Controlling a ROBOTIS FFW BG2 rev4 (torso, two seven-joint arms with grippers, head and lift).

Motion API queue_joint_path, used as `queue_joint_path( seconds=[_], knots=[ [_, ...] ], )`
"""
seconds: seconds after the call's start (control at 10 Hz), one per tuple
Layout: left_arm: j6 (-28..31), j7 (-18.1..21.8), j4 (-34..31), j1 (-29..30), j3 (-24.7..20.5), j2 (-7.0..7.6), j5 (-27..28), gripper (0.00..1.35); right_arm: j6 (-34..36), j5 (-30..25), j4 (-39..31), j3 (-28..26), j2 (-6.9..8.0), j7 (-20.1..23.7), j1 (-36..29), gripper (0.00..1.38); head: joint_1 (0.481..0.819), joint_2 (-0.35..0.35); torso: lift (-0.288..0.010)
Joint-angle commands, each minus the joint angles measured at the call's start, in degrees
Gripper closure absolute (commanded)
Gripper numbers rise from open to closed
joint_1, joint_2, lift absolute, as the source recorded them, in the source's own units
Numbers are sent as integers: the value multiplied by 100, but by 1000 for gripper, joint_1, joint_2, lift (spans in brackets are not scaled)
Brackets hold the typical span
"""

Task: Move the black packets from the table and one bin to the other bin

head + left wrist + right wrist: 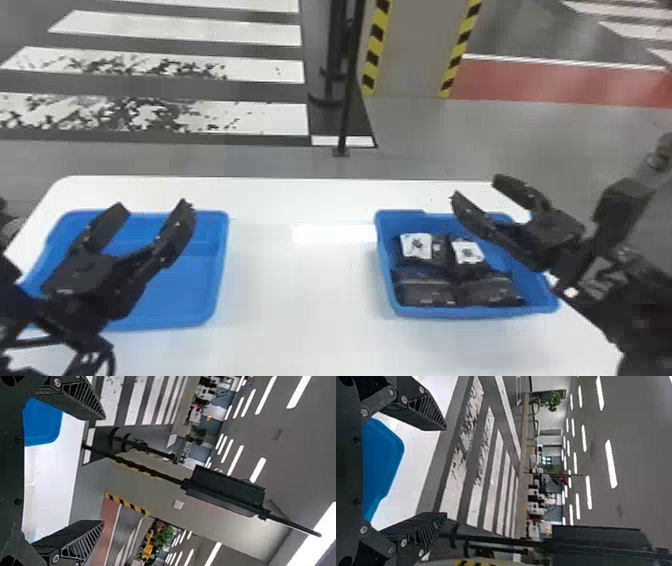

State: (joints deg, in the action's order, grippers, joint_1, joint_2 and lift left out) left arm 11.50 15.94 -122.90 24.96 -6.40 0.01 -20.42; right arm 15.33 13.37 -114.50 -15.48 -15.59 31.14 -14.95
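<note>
Over the left blue bin (217, 270) hangs my left gripper (152, 207), open, with nothing between its fingers; the part of that bin's floor that shows is bare. My right gripper (475, 187) is open above the back right of the right blue bin (480, 313). Inside that bin lie several black packets (425, 289), two at the front and two behind them with white labels on top. In the left wrist view the left gripper (104, 470) has its fingers wide apart. The right gripper (446, 471) is likewise spread in the right wrist view.
Both bins stand on a white table (300, 290), one at each side with a wide stretch of tabletop between them. Behind the table's far edge are a dark pole (345, 100) on a stand and a pillar (415, 50) with yellow and black striped edges.
</note>
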Motion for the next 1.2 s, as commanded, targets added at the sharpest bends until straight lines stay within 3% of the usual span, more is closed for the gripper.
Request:
queue_joint_path(
  seconds=[0.0, 0.1, 0.3, 0.4, 0.6, 0.7, 0.9, 1.1],
  knots=[
    [-1206, -293, -7, 373, 92, -16, 362, 104, -394, -252, -1059, -235, 399, -407, -924, 160, 695, -105, -110],
    [-1797, -539, 21, 626, 114, -16, 762, 104, -479, -240, -1115, -349, 540, -512, -1191, 163, 695, -86, -110],
    [-3063, -636, 696, 752, 126, -16, 1356, 101, -479, -172, -1242, -349, 575, -538, -1585, 163, 695, -74, -110],
    [-3245, -645, 696, 963, -46, -16, 1882, 101, -465, -183, -1354, -349, 619, -591, -1866, 163, 695, -73, -110],
    [-3273, -680, 682, 1371, -217, -16, 1790, 102, -436, -217, -1452, -349, 724, -679, -2175, 163, 695, -63, -110],
    [-3245, -671, 527, 1456, -68, -16, 1665, 107, -591, -240, -1481, -338, 724, -705, -2274, 163, 695, -51, -110],
    [-2598, -671, -106, 1807, 0, -16, 1345, 107, -943, -240, -1424, -303, 768, -705, -2372, 163, 695, -58, -110],
    [-2472, -680, -204, 1849, -68, -16, 1345, 107, -999, -240, -1523, -303, 786, -714, -2443, 163, 695, -63, -110]
  ],
)
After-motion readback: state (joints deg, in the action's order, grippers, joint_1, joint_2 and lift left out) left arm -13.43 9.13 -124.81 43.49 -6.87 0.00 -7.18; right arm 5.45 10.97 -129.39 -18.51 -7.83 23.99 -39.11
